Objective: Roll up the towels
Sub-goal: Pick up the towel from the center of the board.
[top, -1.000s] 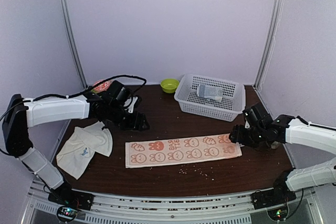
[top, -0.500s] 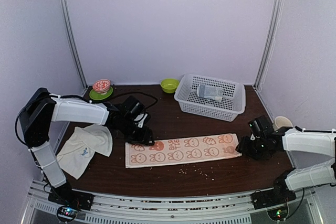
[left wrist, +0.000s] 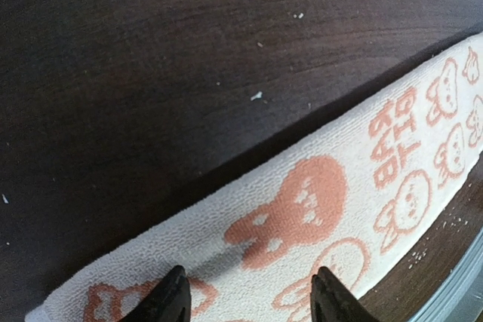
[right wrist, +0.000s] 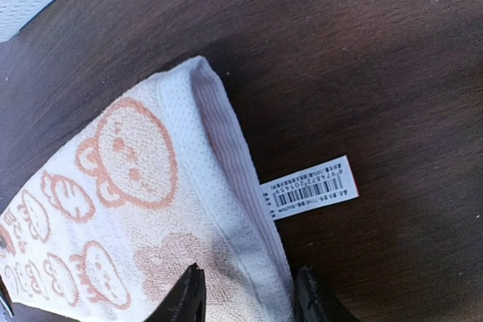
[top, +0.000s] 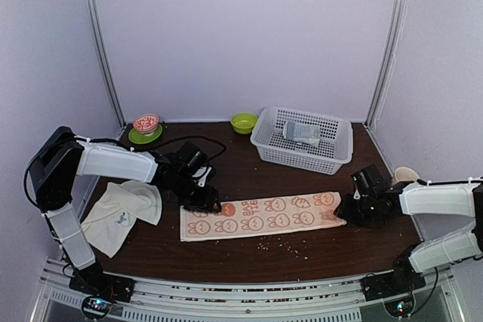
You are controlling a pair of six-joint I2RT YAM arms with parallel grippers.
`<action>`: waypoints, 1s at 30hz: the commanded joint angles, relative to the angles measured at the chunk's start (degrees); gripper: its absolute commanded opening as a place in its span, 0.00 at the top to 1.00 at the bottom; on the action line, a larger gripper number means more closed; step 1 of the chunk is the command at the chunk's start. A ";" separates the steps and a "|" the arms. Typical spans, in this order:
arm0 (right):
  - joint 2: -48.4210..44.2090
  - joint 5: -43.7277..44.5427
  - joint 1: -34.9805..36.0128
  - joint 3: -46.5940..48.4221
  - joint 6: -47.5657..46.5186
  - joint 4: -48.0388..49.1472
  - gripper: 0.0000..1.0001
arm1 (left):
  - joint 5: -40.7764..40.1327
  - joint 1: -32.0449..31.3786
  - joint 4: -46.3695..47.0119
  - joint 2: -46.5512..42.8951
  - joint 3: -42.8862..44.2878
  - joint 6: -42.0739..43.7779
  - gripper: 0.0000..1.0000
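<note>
at bunny towel [top: 260, 216] ends l gripper [left wrist: 251, 295] & r gripper [right wrist: 249, 295] open; barcode tag [right wrist: 309, 186] seen only r-wrist.

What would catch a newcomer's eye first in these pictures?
The long cream towel with orange rabbit faces, spread flat across the middle of the dark table. The left gripper and the right gripper stand at its two ends, jaws apart. A crumpled plain towel lies at the left.
</note>
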 commanded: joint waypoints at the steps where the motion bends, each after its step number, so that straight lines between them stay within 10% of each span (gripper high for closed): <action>1: 4.75 -5.01 2.22 -3.47 1.43 -7.40 0.61 | 0.74 0.13 2.23 0.11 -0.82 -0.26 0.44; 13: 4.94 -2.99 3.11 -1.82 2.70 -9.62 1.00 | 1.64 0.10 3.48 -0.50 -2.44 0.00 0.45; 30: -11.61 9.15 3.14 15.96 -11.77 -24.21 1.00 | 2.54 0.01 1.29 -1.70 -0.89 0.81 0.46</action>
